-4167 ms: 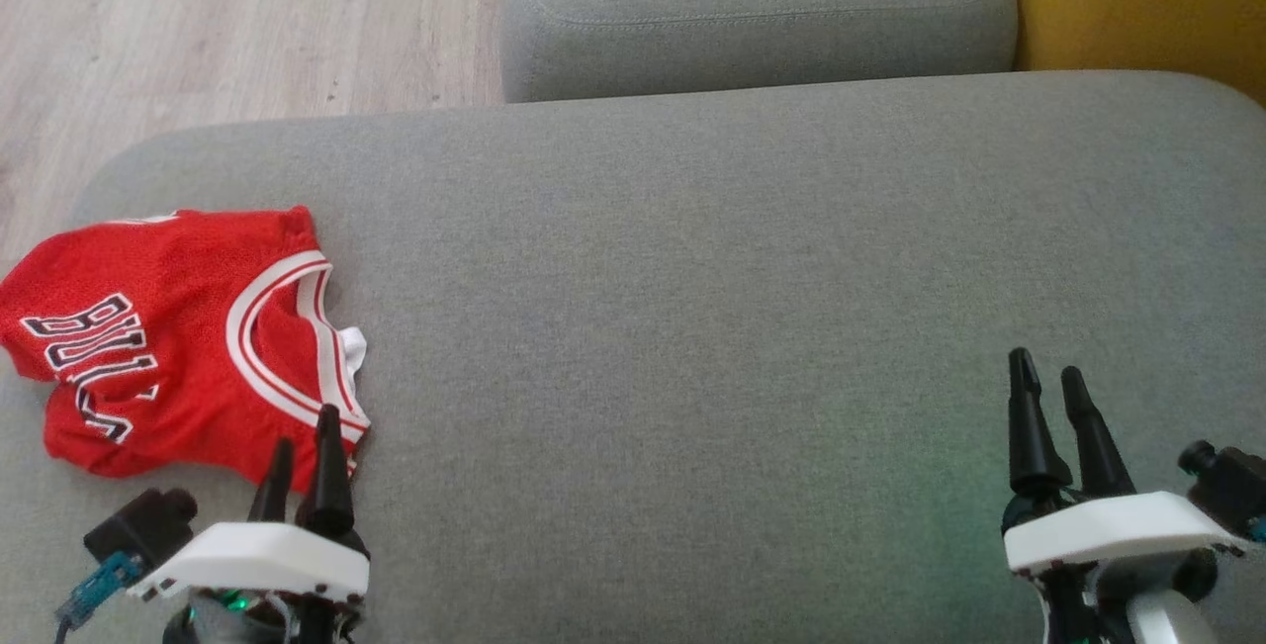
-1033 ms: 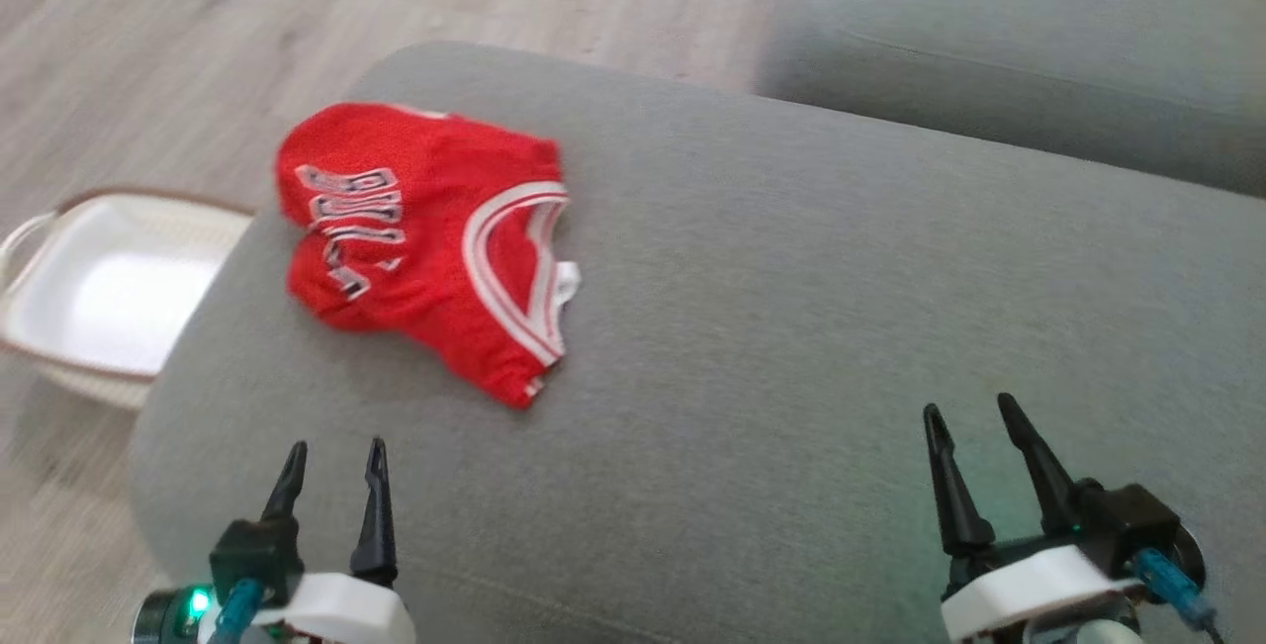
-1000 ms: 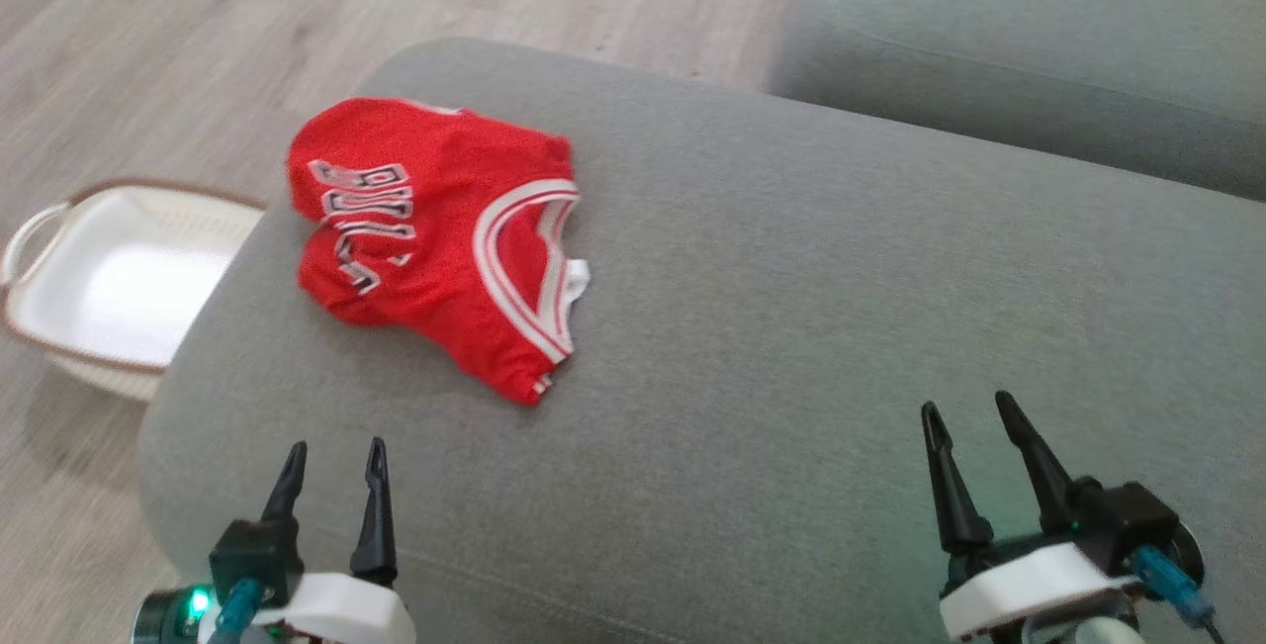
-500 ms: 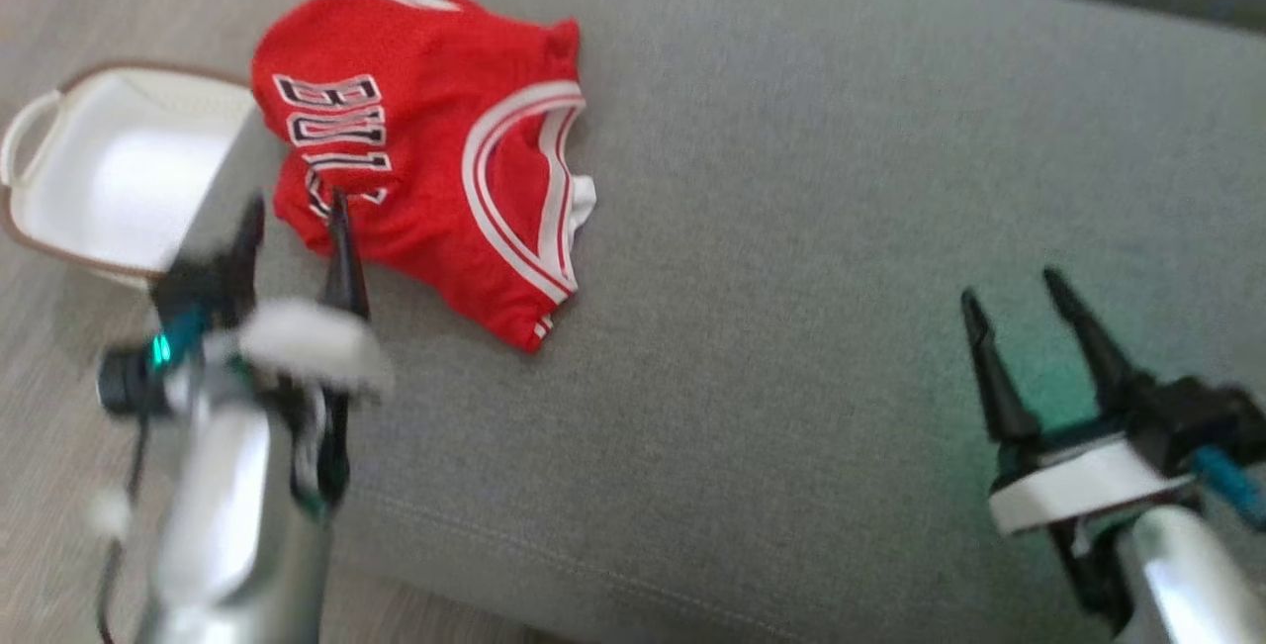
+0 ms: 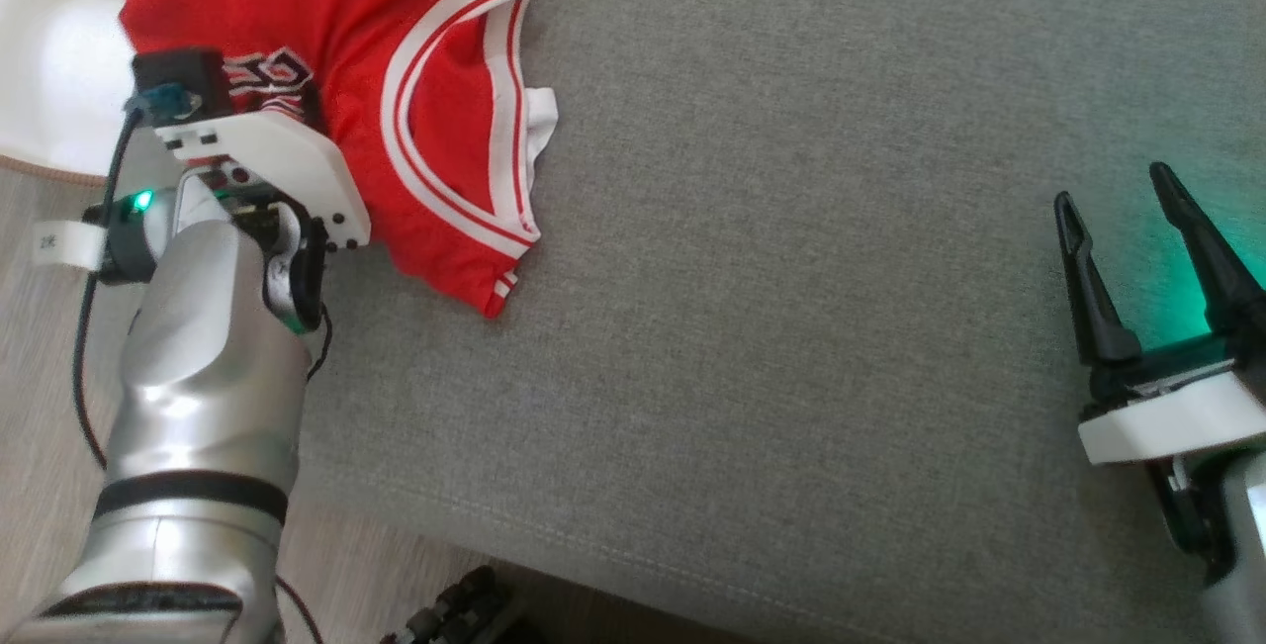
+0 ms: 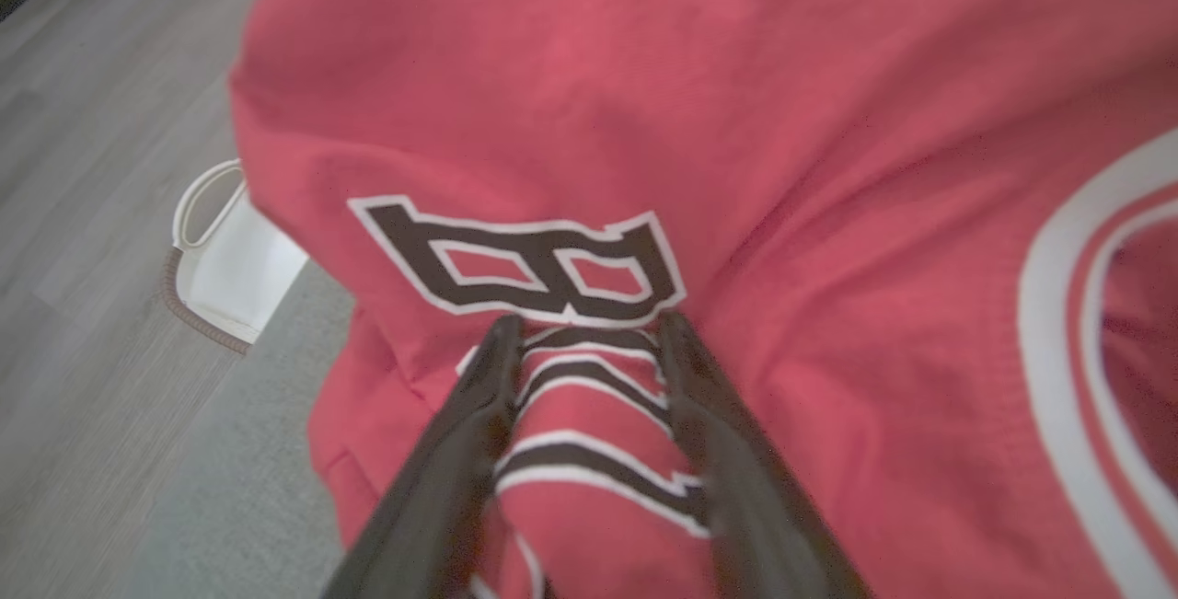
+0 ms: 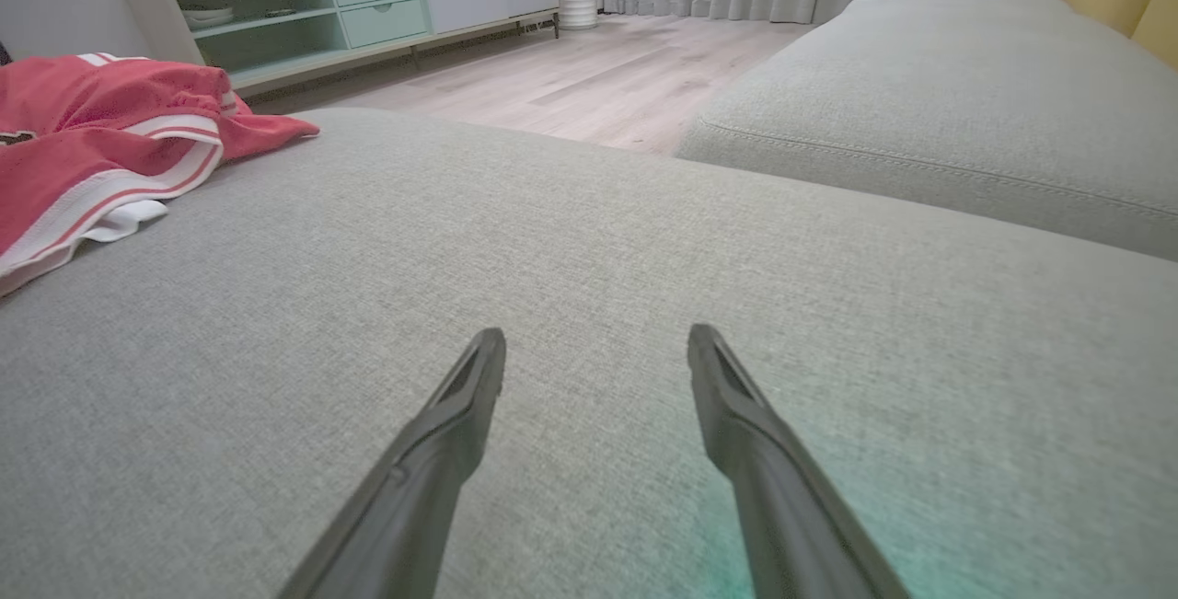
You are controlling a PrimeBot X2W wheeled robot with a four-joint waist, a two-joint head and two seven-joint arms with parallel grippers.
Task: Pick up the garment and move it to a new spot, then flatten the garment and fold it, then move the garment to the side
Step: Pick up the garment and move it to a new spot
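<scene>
The left arm is slanting up from 7 o'clock in the head view toward 11 o'clock, its silver forearm leading to the white wrist housing, which is covering the fingers from above. In the left wrist view, the left gripper is pointing toward 12 o'clock with its two dark fingers standing apart, tips pressing downward. The right gripper is sitting at 4 o'clock in the head view, well apart from the left arm, its fingers pointing toward 11 o'clock and spreading wide. The right wrist view is showing the same gap between them.
</scene>
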